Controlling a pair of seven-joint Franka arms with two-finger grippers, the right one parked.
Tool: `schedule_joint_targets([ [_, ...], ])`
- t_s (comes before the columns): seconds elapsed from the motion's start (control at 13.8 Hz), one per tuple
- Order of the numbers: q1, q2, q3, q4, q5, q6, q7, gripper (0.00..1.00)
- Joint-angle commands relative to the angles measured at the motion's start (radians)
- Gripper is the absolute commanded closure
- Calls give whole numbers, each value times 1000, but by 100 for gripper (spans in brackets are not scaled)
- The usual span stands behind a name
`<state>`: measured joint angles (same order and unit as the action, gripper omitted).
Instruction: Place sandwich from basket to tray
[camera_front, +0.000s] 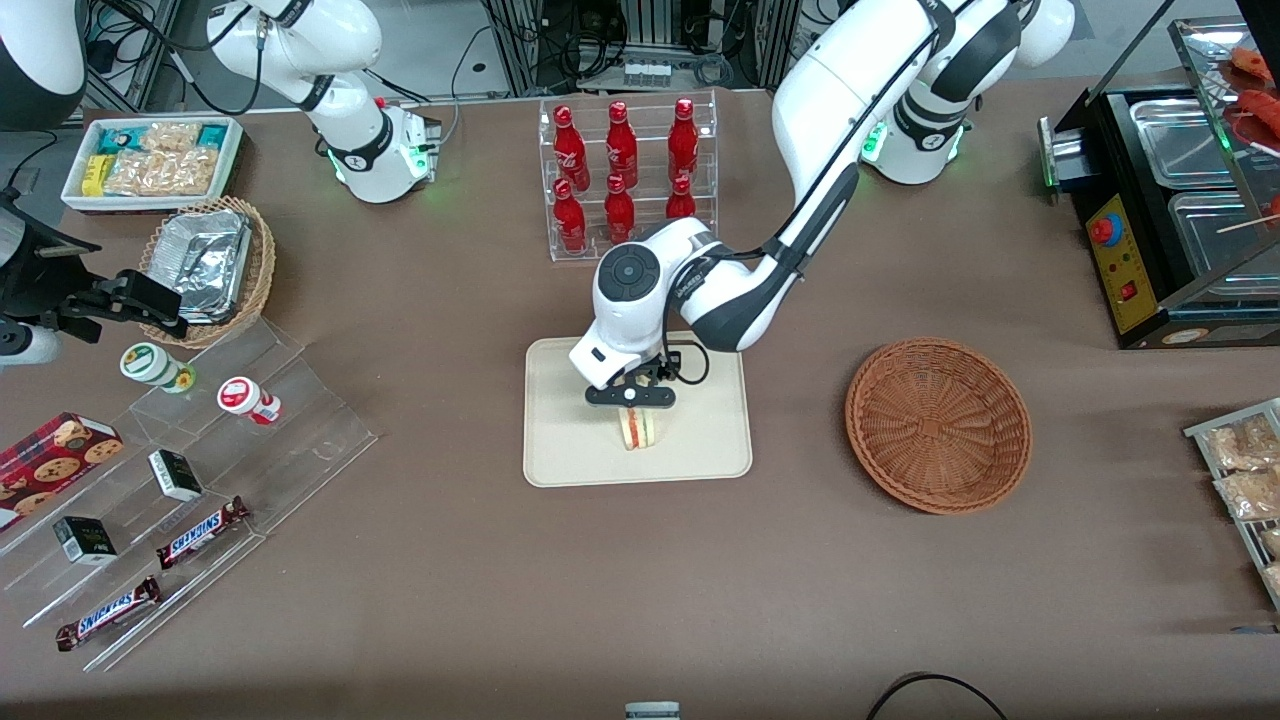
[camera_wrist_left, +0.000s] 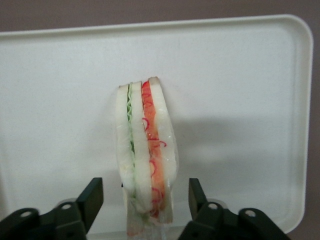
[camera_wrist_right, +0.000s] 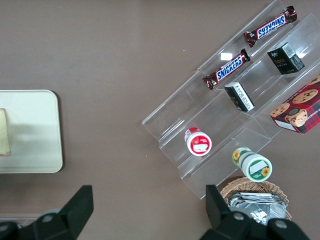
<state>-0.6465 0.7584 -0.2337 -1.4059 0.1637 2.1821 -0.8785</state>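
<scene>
Left wrist view: the gripper (camera_wrist_left: 145, 200) hangs released, fingers (camera_wrist_left: 92, 197) apart from the sandwich (camera_wrist_left: 145, 160) standing mid-tray (camera_wrist_left: 240, 75); the basket (camera_front: 938, 424) sits empty.

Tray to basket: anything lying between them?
Nothing: front view shows bare tablecloth between tray and basket. The gripper is open above the sandwich on the tray.

Sandwich (camera_wrist_right: 4, 132) on tray (camera_wrist_right: 35, 150)
</scene>
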Motion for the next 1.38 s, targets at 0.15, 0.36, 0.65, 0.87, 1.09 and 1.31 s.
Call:
schedule_joint_targets([
  [0.15,57,-198,10,-2,0,-168,-20,0],
  [0.36,146,-322,8,-21,0,-281,-5,0],
  [0.65,278,-473,8,-77,-1,-382,74,0],
  [0.87,408,-579,8,-158,-44,-412,234,0],
  [1.09,540,-678,8,-245,-101,-412,433,0],
  [1.31,642,-740,10,-257,-125,-488,631,0],
])
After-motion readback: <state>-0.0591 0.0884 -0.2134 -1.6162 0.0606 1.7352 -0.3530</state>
